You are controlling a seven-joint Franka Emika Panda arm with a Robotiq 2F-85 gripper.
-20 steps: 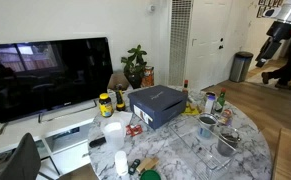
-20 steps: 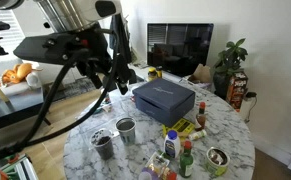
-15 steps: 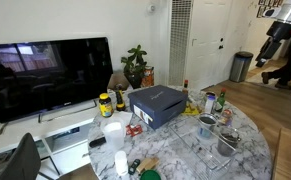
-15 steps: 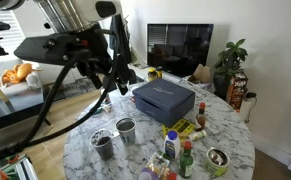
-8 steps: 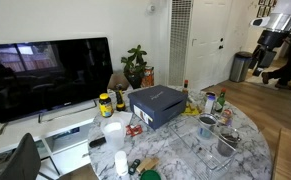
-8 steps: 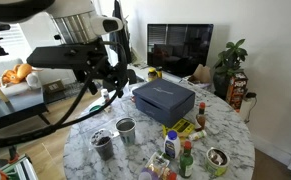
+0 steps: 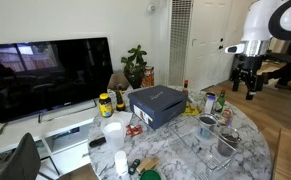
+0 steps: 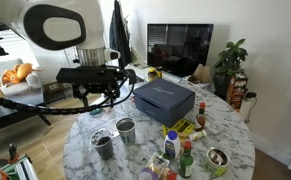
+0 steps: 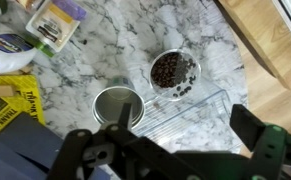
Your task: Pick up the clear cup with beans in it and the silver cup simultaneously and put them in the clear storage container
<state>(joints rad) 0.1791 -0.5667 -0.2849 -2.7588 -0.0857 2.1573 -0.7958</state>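
Note:
The clear cup with beans (image 9: 173,70) stands on the marble table, next to the silver cup (image 9: 118,103). The clear storage container (image 9: 180,118) lies flat right beside both cups. My gripper (image 9: 170,150) is open and empty, hanging high above the container and cups. In both exterior views the beans cup (image 8: 103,144) (image 7: 228,142) and the silver cup (image 8: 126,128) (image 7: 207,123) stand near the table edge. The gripper (image 7: 247,82) (image 8: 98,92) hovers well above the table there. The container is faint but visible in these views.
A dark blue box (image 7: 157,103) (image 8: 165,98) sits mid-table. A dark yellow-lidded jar (image 7: 105,103) and a white cup (image 7: 113,132) stand nearby. Small bottles (image 8: 171,148) cluster near the front. A white bottle (image 9: 10,50) and yellow packets (image 9: 5,100) lie beside the cups. The table edge (image 9: 247,75) is close.
The arm has swung down and in toward the table, bringing the gripper from high off to the side to above the cups. The cups and container have not moved.

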